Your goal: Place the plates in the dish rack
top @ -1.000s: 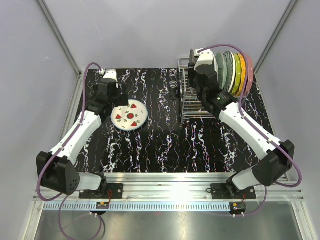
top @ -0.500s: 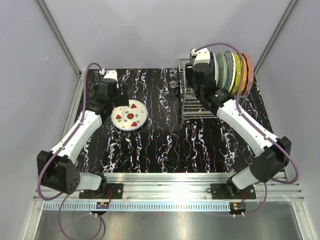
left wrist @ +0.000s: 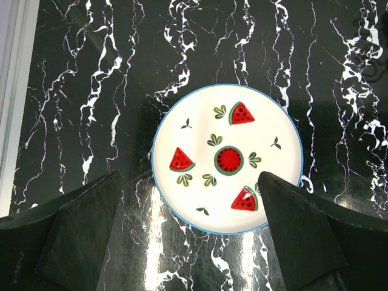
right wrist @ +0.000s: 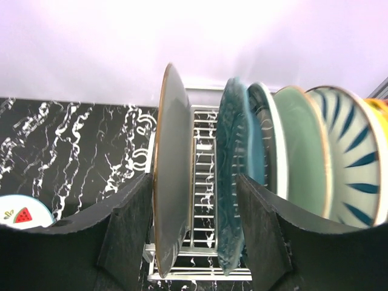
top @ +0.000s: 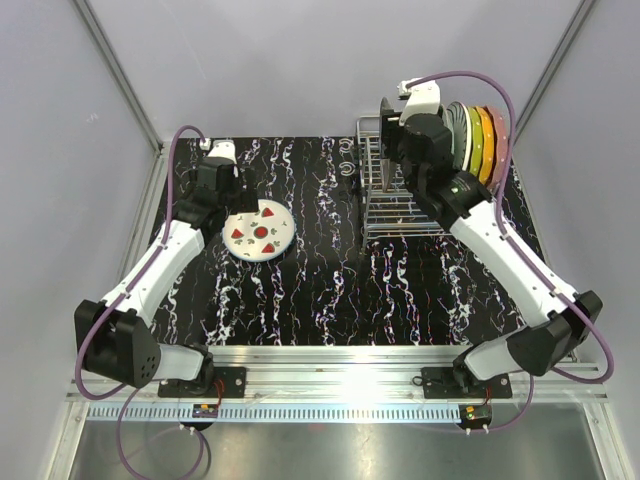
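At the dish rack's point(top: 392, 205) left end, we see a dark grey plate point(right wrist: 173, 188) standing upright in a slot. The right gripper point(right wrist: 193, 182) straddles this plate with its jaws parted. Bare rack wire shows between the plate and the right-hand finger point(right wrist: 267, 236), so nothing is clamped. We cannot tell whether the other finger touches the plate's rim. Further along the dish rack stand a teal plate point(right wrist: 233, 182), a pale green plate point(right wrist: 300, 163) and a blue-striped white plate point(right wrist: 354, 151), all upright. Left of the dish rack, well apart from it, a watermelon plate point(left wrist: 226, 157) lies flat on the black marbled table point(top: 320, 280). The left gripper point(left wrist: 188, 176) hovers above that plate with its jaws spread wide, holding nothing.
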Motion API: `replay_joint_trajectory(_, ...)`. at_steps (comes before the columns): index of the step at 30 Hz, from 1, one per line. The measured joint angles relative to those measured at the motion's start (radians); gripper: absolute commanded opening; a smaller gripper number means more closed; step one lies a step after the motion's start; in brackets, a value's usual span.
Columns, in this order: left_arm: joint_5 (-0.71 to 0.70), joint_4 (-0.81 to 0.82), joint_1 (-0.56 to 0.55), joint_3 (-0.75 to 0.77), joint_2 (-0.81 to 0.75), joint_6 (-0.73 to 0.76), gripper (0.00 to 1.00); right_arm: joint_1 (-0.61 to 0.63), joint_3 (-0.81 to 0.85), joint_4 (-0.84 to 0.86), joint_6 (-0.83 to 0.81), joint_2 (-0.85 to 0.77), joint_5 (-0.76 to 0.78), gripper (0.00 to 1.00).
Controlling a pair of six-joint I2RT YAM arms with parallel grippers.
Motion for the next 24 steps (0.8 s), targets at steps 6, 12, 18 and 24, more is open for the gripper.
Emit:
replay_joint_trajectory(6, 0.015, 0.0, 0.0, 0.0, 0.015, 0.0, 0.99, 0.0, 0.014, -0.025, -0.002, -0.059, -0.003, 0.66)
replay_joint_trajectory(12, 0.066, 0.002, 0.0, 0.0, 0.022, 0.007, 0.99, 0.0, 0.012, -0.042, 0.019, -0.108, -0.042, 0.69)
replay_joint_trajectory(18, 0.201, 0.006, 0.002, 0.002, 0.087, 0.035, 0.99, -0.001, -0.061, -0.069, 0.063, -0.243, -0.108, 0.69)
replay_joint_trajectory(24, 0.258, -0.005, -0.024, -0.002, 0.214, 0.063, 0.99, -0.001, -0.203, -0.092, 0.107, -0.472, -0.138, 0.7)
